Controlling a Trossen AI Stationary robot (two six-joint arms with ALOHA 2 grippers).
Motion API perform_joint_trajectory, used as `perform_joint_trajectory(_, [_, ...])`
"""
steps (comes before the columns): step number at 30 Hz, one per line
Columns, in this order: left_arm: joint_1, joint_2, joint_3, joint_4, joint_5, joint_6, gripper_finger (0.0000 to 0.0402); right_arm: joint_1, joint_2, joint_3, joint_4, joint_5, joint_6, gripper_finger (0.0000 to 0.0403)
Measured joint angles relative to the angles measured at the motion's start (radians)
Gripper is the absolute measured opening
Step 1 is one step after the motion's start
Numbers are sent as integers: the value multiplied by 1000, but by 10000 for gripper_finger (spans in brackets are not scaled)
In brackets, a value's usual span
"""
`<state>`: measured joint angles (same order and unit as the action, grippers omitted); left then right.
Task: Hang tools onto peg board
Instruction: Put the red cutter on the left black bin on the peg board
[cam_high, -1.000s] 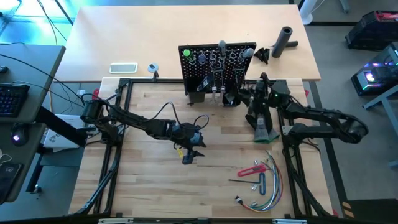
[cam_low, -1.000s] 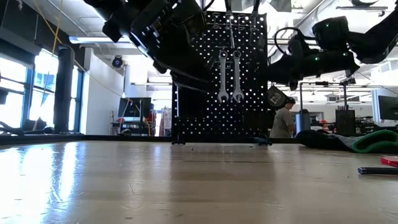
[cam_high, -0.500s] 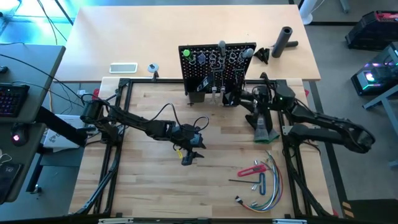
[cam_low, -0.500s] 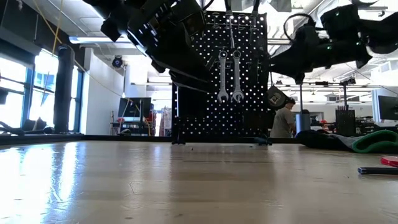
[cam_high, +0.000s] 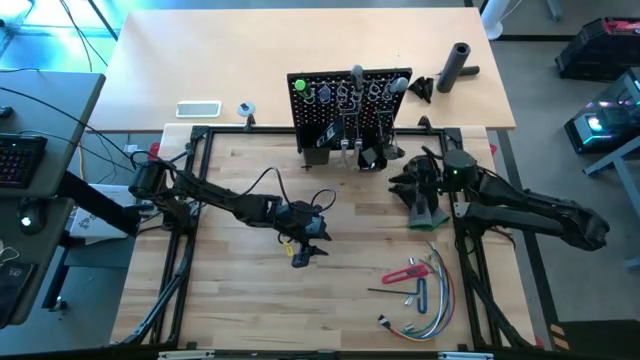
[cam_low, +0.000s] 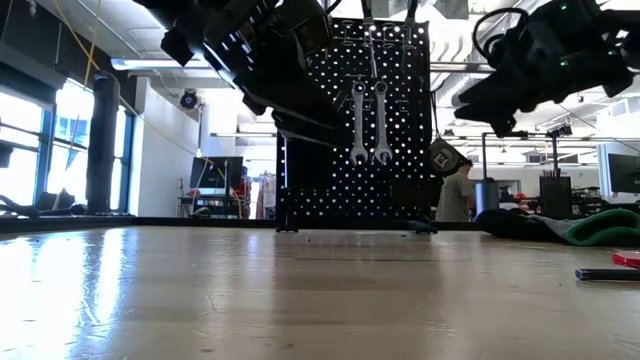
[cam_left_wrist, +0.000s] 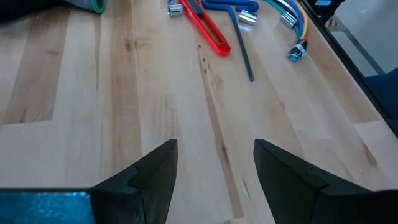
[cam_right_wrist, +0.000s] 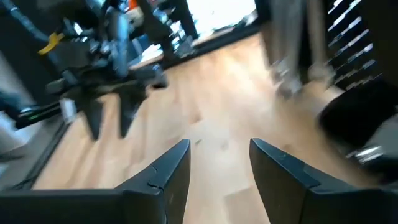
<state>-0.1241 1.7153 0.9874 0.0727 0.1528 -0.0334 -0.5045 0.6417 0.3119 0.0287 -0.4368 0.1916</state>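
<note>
My right gripper hangs empty, jaws apart, just off the peg board where two wrenches already hang. My left gripper, also spread and empty, faces the red-handled tool lying ahead, likely my next pick.

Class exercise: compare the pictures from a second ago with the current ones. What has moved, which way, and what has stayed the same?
The right gripper has drawn back from the peg board toward its own side of the table, its jaws open and empty. The left gripper has stayed at mid-table, open with nothing between its fingers. The two silver wrenches hang on the board as before, and the red-handled tool and coloured wires have not moved.
</note>
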Motion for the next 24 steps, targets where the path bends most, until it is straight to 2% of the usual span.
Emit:
perform_joint_trajectory(6, [-5, 0, 0, 0, -5, 0, 207, 151, -36, 0, -111, 0, 92, 161])
perform_joint_trajectory(13, [-22, 0, 0, 15, -7, 0, 207, 392, -22, 0, -150, 19, 270, 161])
perform_joint_trajectory(18, [-44, 28, 0, 58, -7, -8, 207, 600, -3, 0, -156, 117, 394, 161])
perform_joint_trajectory(24, [-72, 103, 0, 94, -6, -38, 207, 860, 66, 0, -147, 299, 535, 161])
